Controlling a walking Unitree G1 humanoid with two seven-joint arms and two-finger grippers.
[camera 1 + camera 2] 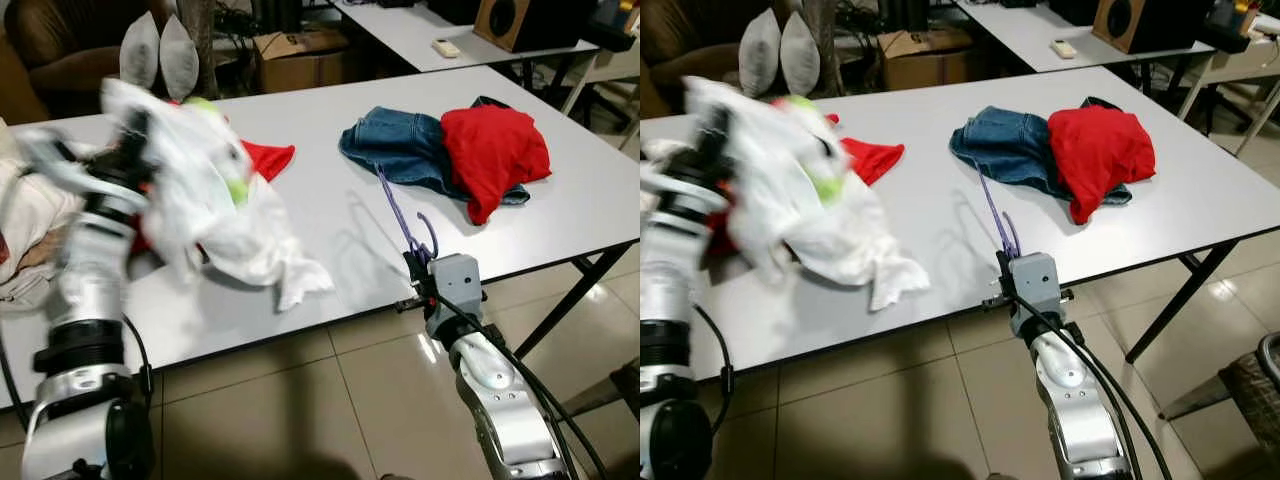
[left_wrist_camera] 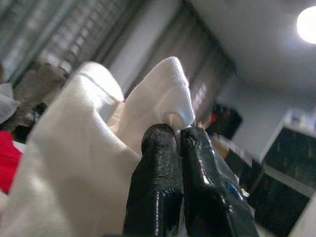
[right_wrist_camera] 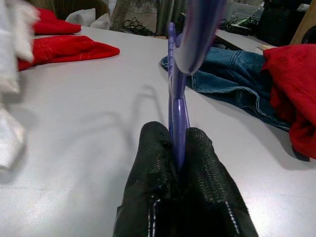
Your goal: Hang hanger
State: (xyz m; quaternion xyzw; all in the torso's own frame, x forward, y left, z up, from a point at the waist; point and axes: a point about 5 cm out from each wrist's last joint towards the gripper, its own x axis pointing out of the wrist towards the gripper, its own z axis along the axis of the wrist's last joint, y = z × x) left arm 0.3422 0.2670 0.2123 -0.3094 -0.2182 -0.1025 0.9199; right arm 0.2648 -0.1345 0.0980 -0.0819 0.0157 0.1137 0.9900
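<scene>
Our right gripper (image 3: pixel 180 143) is clamped on the purple hanger (image 1: pixel 400 215) above the table (image 1: pixel 330 200) edge; the left gripper (image 2: pixel 178 134) pinches a white garment (image 1: pixel 210 190) aloft (blurred). Dressing and hanging remain, we judge.

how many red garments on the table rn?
2 clearly: a red shirt on the jeans at the table's right, a red cloth beside the white garment on the left. More may be hidden beneath.

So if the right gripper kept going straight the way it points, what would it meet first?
Probably the blue jeans. The right gripper, shut on the purple hanger, points across bare white table toward them; depth is hard to judge.
</scene>
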